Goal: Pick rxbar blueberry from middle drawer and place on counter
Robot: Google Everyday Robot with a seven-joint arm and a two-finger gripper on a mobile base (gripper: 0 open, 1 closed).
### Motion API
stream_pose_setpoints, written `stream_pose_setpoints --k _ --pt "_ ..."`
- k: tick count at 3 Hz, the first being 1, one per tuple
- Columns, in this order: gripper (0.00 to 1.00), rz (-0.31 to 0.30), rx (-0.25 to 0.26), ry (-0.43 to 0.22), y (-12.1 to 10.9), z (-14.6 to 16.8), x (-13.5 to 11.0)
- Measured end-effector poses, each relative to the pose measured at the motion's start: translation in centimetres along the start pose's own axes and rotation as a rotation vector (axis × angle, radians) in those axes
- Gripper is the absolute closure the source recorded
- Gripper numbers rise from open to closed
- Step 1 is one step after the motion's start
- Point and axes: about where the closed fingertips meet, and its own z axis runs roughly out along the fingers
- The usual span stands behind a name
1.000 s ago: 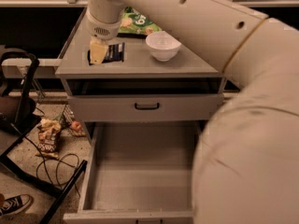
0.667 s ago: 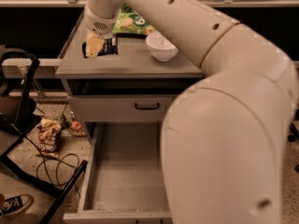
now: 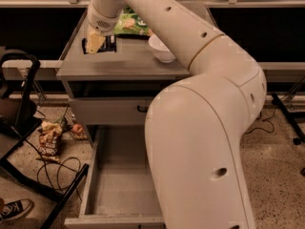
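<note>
The rxbar blueberry (image 3: 110,44) is a dark flat bar at the back left of the counter (image 3: 128,63). It hangs above the counter. My gripper (image 3: 95,42) comes down from above and is opening to let go of the bar, with a yellowish fingertip (image 3: 94,41) covering the bar's left half. The middle drawer (image 3: 119,185) is pulled open below, and the part of its gray floor that shows is bare. My big white arm (image 3: 200,142) hides the drawer's right side.
A green snack bag (image 3: 131,23) lies on the counter behind the gripper. A white bowl (image 3: 162,49) stands to its right. A closed drawer front with a black handle (image 3: 142,109) sits above the open drawer. A black stand (image 3: 24,128), snack packets (image 3: 47,140) and cables lie on the floor at left.
The gripper has moved with the bar a little toward the counter's back left. The arm now covers more of the drawer's right side.
</note>
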Motion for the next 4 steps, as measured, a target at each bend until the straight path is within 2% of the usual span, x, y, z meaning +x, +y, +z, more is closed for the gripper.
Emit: stream_pose_setpoints --k 3,4 --pt "0.14 0.0 -0.001 0.0 0.03 0.05 0.01" --pt "0.0 0.0 -0.001 0.0 0.03 0.05 0.01"
